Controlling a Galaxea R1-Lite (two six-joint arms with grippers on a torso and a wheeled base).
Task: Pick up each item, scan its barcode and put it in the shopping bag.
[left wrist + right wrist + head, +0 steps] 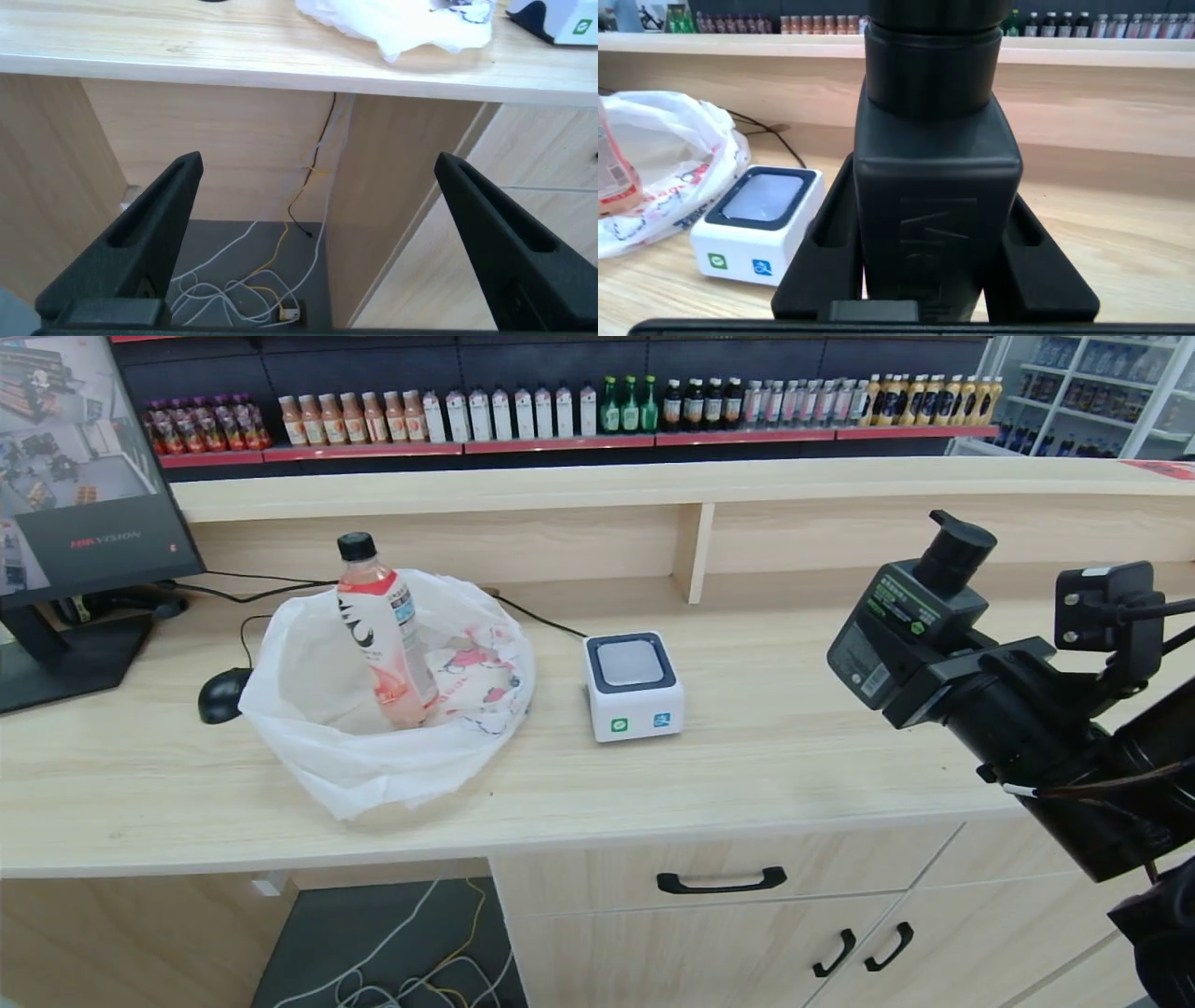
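If brought down to the scanner (633, 686) with the label turned the wrong way, will give no reading; so must first make sure that the barcode patch on the dark bottle (910, 616) meets the scanner's upward-looking window. At present seems to face up and toward the robot's left, not downward, so needs a good turn of the wrist. Could also lose the dark bottle during that turn, because grasped only at the lower body, with the upper part and cap sticking out free. Later, at the shopping bag (308, 747), risks knocking the pink drink bottle (383, 635) leaning inside it; may also press the soft rim down and miss the opening.

Right gripper (932, 266): closed on the dark bottle from both sides, held in the air above the right part of the counter (794, 756), well apart from the scanner, bottle tilted with cap up and away from the robot. Carried on an arm (1074, 775) slanted up from the robot's right side.

Left gripper (318, 168): fingers wide apart, holding nothing, low in front of the counter's edge, facing the open space with cables (280, 271) under it.
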